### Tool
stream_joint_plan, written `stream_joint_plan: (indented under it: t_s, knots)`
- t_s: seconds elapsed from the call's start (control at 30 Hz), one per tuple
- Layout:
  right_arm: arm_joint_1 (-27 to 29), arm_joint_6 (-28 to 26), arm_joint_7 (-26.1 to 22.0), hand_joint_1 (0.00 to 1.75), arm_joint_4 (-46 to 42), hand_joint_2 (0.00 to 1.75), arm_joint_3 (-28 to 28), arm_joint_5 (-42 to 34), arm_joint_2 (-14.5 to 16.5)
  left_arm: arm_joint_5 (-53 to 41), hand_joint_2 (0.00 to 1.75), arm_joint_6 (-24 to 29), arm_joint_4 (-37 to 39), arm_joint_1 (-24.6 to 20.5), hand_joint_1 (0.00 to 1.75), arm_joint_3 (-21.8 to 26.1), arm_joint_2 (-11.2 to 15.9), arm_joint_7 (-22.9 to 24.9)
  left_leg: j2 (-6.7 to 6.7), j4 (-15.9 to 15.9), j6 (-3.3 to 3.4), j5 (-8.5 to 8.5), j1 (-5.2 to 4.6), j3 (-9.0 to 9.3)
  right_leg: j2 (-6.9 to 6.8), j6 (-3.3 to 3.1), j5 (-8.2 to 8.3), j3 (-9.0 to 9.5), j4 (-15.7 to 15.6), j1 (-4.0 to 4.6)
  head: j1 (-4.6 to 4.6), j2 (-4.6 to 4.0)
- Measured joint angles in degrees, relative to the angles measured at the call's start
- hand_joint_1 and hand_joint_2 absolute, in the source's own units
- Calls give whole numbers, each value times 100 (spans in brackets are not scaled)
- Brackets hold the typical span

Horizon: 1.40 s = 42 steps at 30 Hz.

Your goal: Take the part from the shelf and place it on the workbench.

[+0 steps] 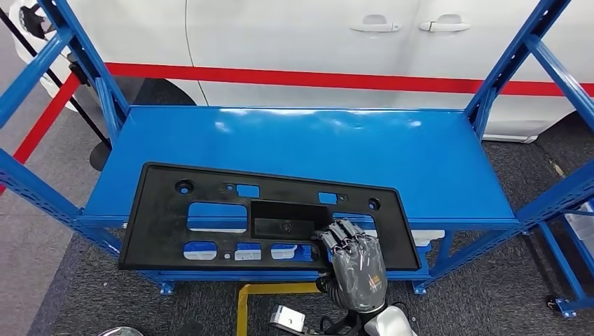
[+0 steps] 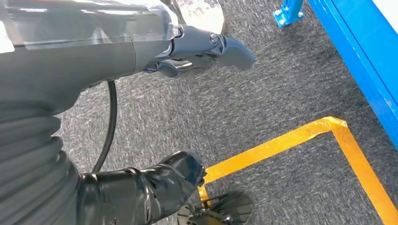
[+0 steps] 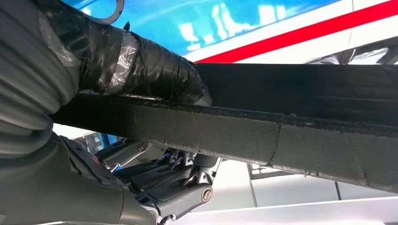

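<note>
One black part, long and flat with rectangular cut-outs, held in the air over the front of the blue shelf and reaching past its front edge. Right hand gripping the near edge of that part toward its right end, fingers curled over the top face; seen close from the right wrist, taped thumb pressed on one face of the edge and darker fingers on the other. Left hand hanging low beside the shelf over grey carpet, holding nothing, fingers loosely extended and slightly apart. Yellow tape line on the carpet, turning a corner near the shelf's blue foot. White car and a red barrier belt just behind the shelf.
</note>
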Motion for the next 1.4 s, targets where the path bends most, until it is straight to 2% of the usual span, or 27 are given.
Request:
stream_joint_plan:
  t_s: [0.03, 0.1, 0.17, 0.2, 0.3, 0.33, 0.37, 0.4, 0.47, 0.5, 0.53, 0.63, 0.67, 0.73, 0.8, 0.83, 0.87, 0.9, 0.97, 1.03, 1.1, 1.17, 1.23, 1.3, 1.33, 1.37, 1.4]
  knots:
    - [-4, -1, -5, 175, 0, 175, -7, -3, 0, -2, 175, 0, 0, -1, 0, 0, -5, 0, 3, 1, -30, 21, 0, -12, -1, -26, 22, 63, -144, 22, -1, 0]
    - [1, -2, -8, 175, 0, 175, -16, -9, 0, -3, 175, 0, 0, 0, 0, 1, -12, 1, 11, -11, -99, 69, 1, -29, -1, -68, 71, 35, -177, 42, 0, 0]
    - [8, -3, -10, 175, -1, 175, -21, -13, 7, -3, 175, 4, 0, 3, 0, 0, -16, 1, 5, 75, -158, -20, 5, -79, -19, -135, 163, 11, -239, 11, -3, 0]
    - [8, -6, -12, 175, -1, 175, -21, -13, 12, -2, 175, 7, 0, 4, 0, -1, -16, 1, -1, 253, -184, -179, 7, -152, -30, -171, 215, -15, -274, -7, -5, -1]
    - [26, -14, -15, 175, 0, 175, -21, -13, 21, 0, 175, 11, 0, 11, 0, -1, -14, 4, -3, 1265, -248, -843, 31, -496, -47, -215, 320, -156, -275, -14, -9, 0]
    - [36, -15, -16, 175, 0, 175, -21, -13, 22, 1, 175, 11, 0, 15, 0, -1, -14, 4, -2, 1473, -263, -934, 36, -532, -49, -208, 345, -211, -255, -14, -9, 0]
    - [45, -16, -16, 175, 0, 175, -21, -13, 22, 1, 175, 11, 0, 19, 0, -1, -13, 5, -2, 1466, -273, -911, 40, -461, -50, -199, 365, -264, -226, -17, -9, 0]
    - [53, -17, -16, 175, 0, 175, -21, -13, 22, 2, 175, 11, 0, 20, 0, -1, -13, 5, -1, 1231, -277, -792, 44, -276, -49, -189, 377, -313, -188, -21, -9, 0]
    - [59, -20, -16, 175, 0, 175, -21, -13, 22, 4, 175, 13, 0, 13, 0, -1, -9, 5, -4, 455, -267, -538, 43, 212, -48, -158, 387, -400, -95, -21, -9, 0]
    - [60, -22, -16, 175, 0, 175, -22, -14, 23, 6, 175, 14, 0, 9, 0, -1, -8, 5, -9, 170, -245, -464, 38, 367, -47, -138, 393, -435, -53, -13, -8, 0]
    - [62, -26, -18, 175, -1, 175, -22, -14, 23, 9, 175, 14, 0, 10, 0, -1, -7, 5, -16, 26, -219, -440, 31, 429, -46, -108, 406, -462, -26, -4, -7, 0]
    - [75, -37, -22, 175, -2, 175, -24, -15, 25, 12, 175, 14, 0, 26, 0, 1, -10, 4, -16, -7, -112, -363, 18, 390, -37, -1, 461, -496, -18, -5, -6, -1]
    - [79, -41, -23, 175, -2, 175, -25, -16, 25, 13, 175, 14, 0, 25, 0, 2, -12, 4, -9, -22, -67, -324, 23, 374, -29, 32, 402, -524, 36, -12, -3, -1]
    - [85, -54, -24, 175, -2, 175, -28, -19, 24, 13, 175, 14, 0, 18, 0, 2, -16, 1, 9, -50, 11, -242, 42, 308, -12, 89, 54, -689, 455, -32, 1, 0]
    - [95, -66, -39, 175, -2, 175, -30, -43, 24, 14, 175, 14, 0, 21, 0, 3, -16, -1, 16, -45, 40, -178, 31, 214, -7, 130, -394, -935, 1175, -45, 2, -1]
    - [101, -70, -55, 175, -1, 175, -30, -69, 24, 15, 175, 14, 0, 25, 0, 3, -16, -2, 19, -41, 39, -148, 25, 170, -7, 137, -511, -995, 1433, -50, 2, -1]
    - [105, -72, -77, 175, -1, 175, -30, -96, 24, 15, 175, 13, 0, 28, 0, 4, -15, -2, 20, -37, 37, -122, 19, 133, -7, 133, -520, -960, 1496, -52, 2, -1]
    - [106, -73, -104, 175, 0, 175, -30, -126, 25, 15, 175, 14, 0, 28, 0, 4, -15, -2, 19, -34, 31, -97, 15, 105, -6, 118, -423, -806, 1326, -52, 2, -1]
    - [100, -77, -171, 175, -1, 175, -30, -181, 27, 13, 175, 15, 0, 27, 0, 4, -19, -2, 14, -32, 10, -56, 8, 77, -3, 49, -129, -271, 509, -33, 1, 0]
    - [91, -89, -226, 175, -2, 175, -29, -228, 29, 9, 175, 20, 0, 22, 0, 4, -25, -2, 12, -30, -39, -13, 2, 52, -2, -20, 27, 66, -103, 12, 0, 0]
    - [90, -102, -248, 175, -2, 175, -29, -250, 31, 6, 175, 23, 0, 21, 0, 4, -31, -3, 18, -39, -109, 37, 8, 28, -1, -64, 63, 69, -193, 48, -1, 0]
    - [90, -105, -255, 175, -2, 175, -30, -260, 36, 4, 175, 23, 0, 24, 0, 4, -33, -4, 17, 0, -174, 0, 11, -9, -14, -130, 143, 35, -236, 17, -1, -1]
    - [86, -106, -263, 175, -2, 175, -30, -275, 57, 4, 175, 26, 0, 24, 0, 4, -33, -4, 8, 349, -220, -324, 15, -152, -40, -206, 239, -28, -284, -16, -4, -1]
    - [86, -116, -296, 175, -2, 175, -30, -324, 77, 4, 175, 28, 0, 26, 0, 4, -32, -3, 4, 1043, -253, -791, 27, -386, -56, -241, 306, -133, -269, -5, -9, -1]
    - [87, -128, -325, 175, -2, 175, -30, -359, 79, 3, 175, 28, 0, 28, 0, 4, -31, -1, 6, 1327, -269, -931, 31, -453, -59, -239, 337, -195, -250, -2, -8, -1]
    - [88, -147, -359, 175, -2, 175, -30, -398, 81, 3, 175, 28, 0, 29, 0, 4, -30, 1, 7, 1448, -280, -973, 33, -440, -61, -232, 364, -258, -223, -2, -9, 0]
    - [88, -169, -391, 175, -2, 175, -30, -446, 85, 1, 175, 28, 0, 28, 0, 4, -29, 3, 8, 1343, -287, -909, 35, -316, -61, -222, 384, -320, -187, -4, -8, -1]
